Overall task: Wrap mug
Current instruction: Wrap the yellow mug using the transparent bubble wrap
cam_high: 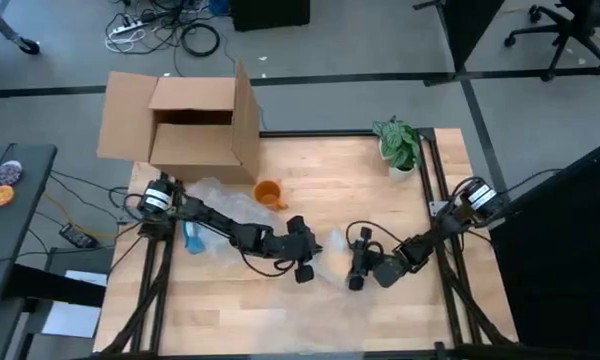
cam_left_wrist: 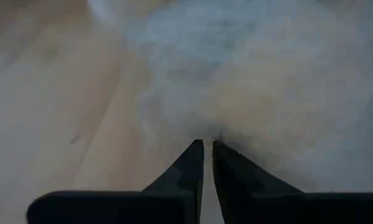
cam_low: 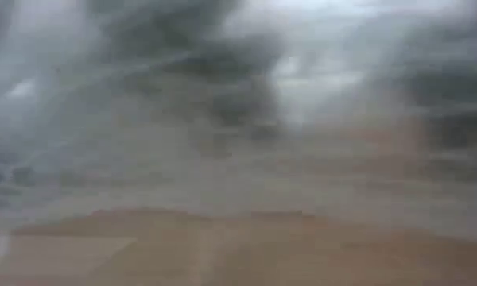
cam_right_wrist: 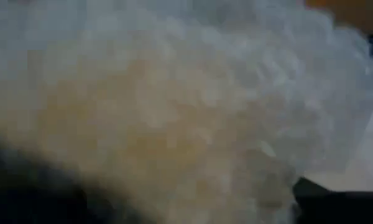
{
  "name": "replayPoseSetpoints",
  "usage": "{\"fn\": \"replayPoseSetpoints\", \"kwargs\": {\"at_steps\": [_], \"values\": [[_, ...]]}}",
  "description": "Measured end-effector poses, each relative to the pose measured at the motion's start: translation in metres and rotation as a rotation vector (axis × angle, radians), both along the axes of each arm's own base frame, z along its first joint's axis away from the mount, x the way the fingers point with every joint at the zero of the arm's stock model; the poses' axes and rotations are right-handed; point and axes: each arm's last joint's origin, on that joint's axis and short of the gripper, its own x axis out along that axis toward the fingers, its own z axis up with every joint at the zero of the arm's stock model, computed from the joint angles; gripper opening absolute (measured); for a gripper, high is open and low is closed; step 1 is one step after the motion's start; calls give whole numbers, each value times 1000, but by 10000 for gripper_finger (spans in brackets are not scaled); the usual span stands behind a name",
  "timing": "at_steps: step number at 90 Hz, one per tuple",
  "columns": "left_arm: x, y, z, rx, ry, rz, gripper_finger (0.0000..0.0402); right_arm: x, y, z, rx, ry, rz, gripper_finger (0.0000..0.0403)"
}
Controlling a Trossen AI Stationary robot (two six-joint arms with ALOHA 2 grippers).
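High view first: the small orange ceramic mug (cam_high: 268, 193) sits bare on the light wooden bench (cam_high: 380, 200), roughly at 11 o'clock from the bench's middle, just in front of the open brown cardboard box (cam_high: 190, 125); the clear crinkly bubble wrap sheet (cam_high: 330, 250) is spread around the middle and toward 6 o'clock, apart from the mug; but wrapping is under way, with something yellowish-tan inside a bulky bundle of wrap between the grippers; the left gripper (cam_high: 302, 262) and right gripper (cam_high: 356, 270) are both down at the wrap near the centre; a small green potted plant in a white pot (cam_high: 398, 150) stands at about 2 o'clock, and something blue (cam_high: 192, 238) lies under the wrap at 9 o'clock.

Low view: just a fog of wrap right against the lens, with bench below; nothing else to tell.

Left wrist view: the jaws are nearly pressed together, tips at the wrap's edge, looks like pinching it.

Right wrist view: all bubble wrap up close; can't tell how those jaws stand.

No brands, labels or writing readable anywhere.
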Motion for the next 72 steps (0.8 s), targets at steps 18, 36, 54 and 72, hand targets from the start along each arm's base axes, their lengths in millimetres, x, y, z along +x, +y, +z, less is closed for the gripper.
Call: {"fn": "replayPoseSetpoints", "kwargs": {"at_steps": [18, 36, 54, 72], "values": [[-6, 2, 44, 40, -44, -22, 19, 2, 0, 3, -115, 11, -31, 19], [-31, -6, 91, 71, -45, -31, 19, 8, 4, 11, -371, 62, -91, 15], [-42, -27, 94, 54, -43, -57, 19, 14, 7, 19, -692, 202, -98, 13], [-37, -38, 70, 68, 8, -18, 19, 20, 12, 24, -1017, 377, 67, 13]]}}
